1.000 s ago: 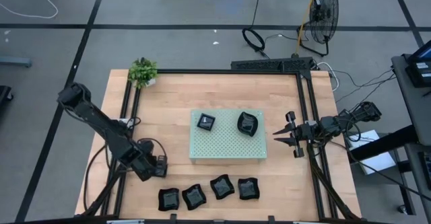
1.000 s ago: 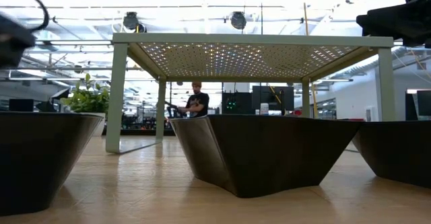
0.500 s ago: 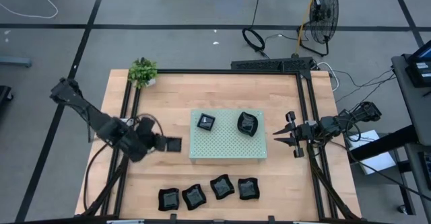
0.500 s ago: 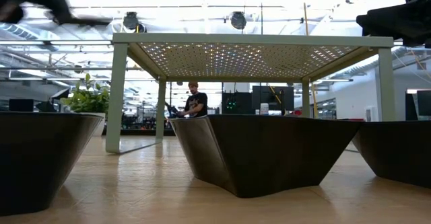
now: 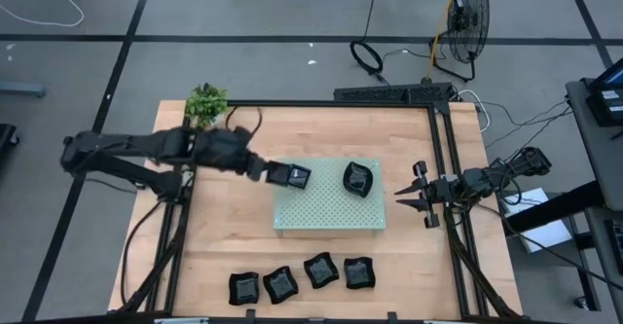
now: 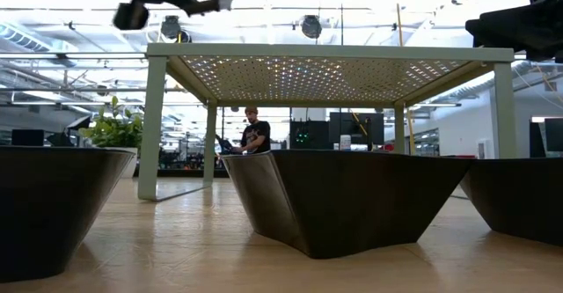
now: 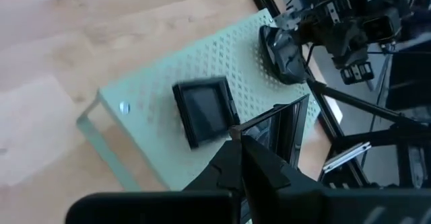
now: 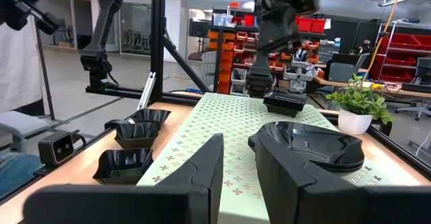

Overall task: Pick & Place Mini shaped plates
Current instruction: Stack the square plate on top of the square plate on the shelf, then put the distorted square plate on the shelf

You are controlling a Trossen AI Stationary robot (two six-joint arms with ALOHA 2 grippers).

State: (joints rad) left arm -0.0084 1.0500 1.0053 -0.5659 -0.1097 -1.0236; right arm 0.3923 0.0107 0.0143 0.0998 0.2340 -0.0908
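Left gripper point(image 5: 265, 171) pinched small square plate point(image 7: 283, 131) by rim, above green board's point(image 5: 331, 212) left edge. Plate looked rigid, glossy, slippery; rim pinch safest. Right gripper point(image 5: 417, 199) spread, empty, right of board.

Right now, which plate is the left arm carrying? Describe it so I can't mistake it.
Find the pale green perforated board mid-table. Above its left edge, the left gripper holds a small square black plate on edge, beside the flat square plate. Only this one is off the surface.

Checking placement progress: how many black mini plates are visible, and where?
7: four in a row along the table's near edge, two on the green board, one in the left gripper above the board's edge.
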